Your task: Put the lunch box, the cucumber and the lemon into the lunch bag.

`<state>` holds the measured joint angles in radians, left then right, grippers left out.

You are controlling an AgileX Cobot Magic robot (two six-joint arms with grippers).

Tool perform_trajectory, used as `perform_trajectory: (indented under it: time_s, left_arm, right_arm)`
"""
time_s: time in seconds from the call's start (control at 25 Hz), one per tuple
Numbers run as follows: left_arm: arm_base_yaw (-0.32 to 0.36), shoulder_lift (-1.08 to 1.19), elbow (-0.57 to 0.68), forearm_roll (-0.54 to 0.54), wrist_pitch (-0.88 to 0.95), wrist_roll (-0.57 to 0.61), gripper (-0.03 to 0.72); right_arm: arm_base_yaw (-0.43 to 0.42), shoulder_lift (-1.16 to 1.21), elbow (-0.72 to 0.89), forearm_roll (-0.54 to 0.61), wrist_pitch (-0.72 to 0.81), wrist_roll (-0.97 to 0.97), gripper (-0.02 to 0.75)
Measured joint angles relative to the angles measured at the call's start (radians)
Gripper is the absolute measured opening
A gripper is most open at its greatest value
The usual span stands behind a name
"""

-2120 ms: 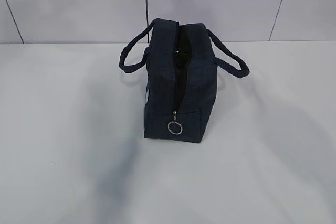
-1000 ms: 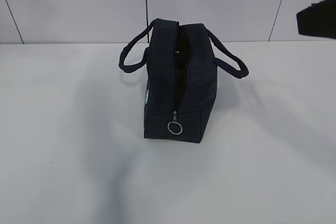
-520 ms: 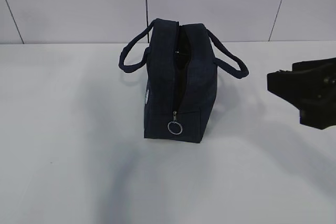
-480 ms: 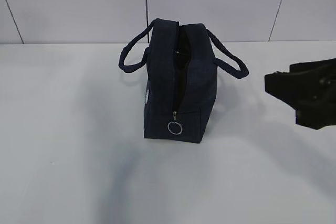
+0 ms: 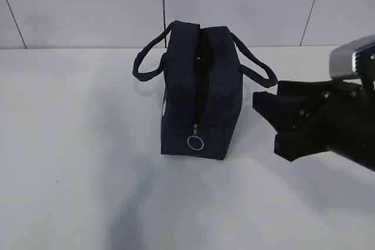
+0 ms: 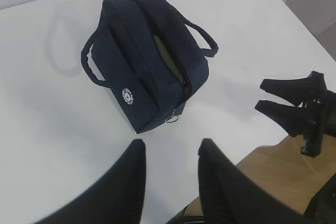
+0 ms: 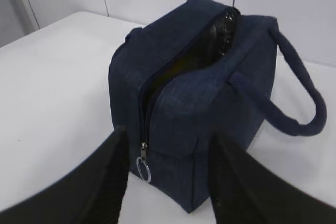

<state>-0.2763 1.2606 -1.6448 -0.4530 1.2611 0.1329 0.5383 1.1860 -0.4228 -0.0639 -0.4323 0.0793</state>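
We've got the bag [image 5: 201, 92] standing upright mid-table, zipper [image 5: 195, 126] run down to its near end, ring pull [image 5: 195, 143] hanging at 6 o'clock of the slit. Our right gripper [image 5: 266, 122] sits low at the bag's 3 o'clock, close to the side wall but apart from it, jaws roughly half open with nothing between them. Our left gripper [image 6: 168, 153] hangs high above the table on the near side, narrower gap, also empty. Through the opening we catch a pale green edge [image 6: 169, 56] in the left wrist view, likely the box lid; the cucumber and lemon we can't see on the table anywhere, so they're either inside or out of frame (the dark lining hides most of it). If everything is in, what's left is tidying or closing. To do that well, we'd steady the bag wall with one gripper and take the ring pull squarely with the other, drawing along the zipper line, not sideways, so the soft bag doesn't tip or drag. Labels: a small round white emblem [image 6: 128, 96] on the bag's side, with lettering too small to read.
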Motion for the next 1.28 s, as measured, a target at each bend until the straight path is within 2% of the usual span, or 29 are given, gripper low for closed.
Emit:
perform_trajectory:
  time_s: [0.4, 0.6, 0.72, 0.92, 1.28]
  left_arm:
    - [0.000, 0.000, 0.000, -0.002, 0.000, 0.000, 0.246]
    - [0.000, 0.000, 0.000, -0.002, 0.000, 0.000, 0.246]
    - [0.000, 0.000, 0.000, -0.004, 0.000, 0.000, 0.246]
    - [0.000, 0.000, 0.000, -0.004, 0.000, 0.000, 0.246]
    - [0.000, 0.000, 0.000, -0.004, 0.000, 0.000, 0.246]
  right_arm:
    - [0.000, 0.207, 0.017, 0.000, -0.144, 0.075, 0.371]
    - [0.000, 0.343, 0.053, -0.035, -0.544, 0.131, 0.371]
    - [0.000, 0.455, 0.053, -0.073, -0.648, 0.135, 0.371]
    - [0.000, 0.598, 0.051, -0.141, -0.692, 0.137, 0.371]
    - [0.000, 0.728, 0.013, -0.086, -0.705, 0.104, 0.370]
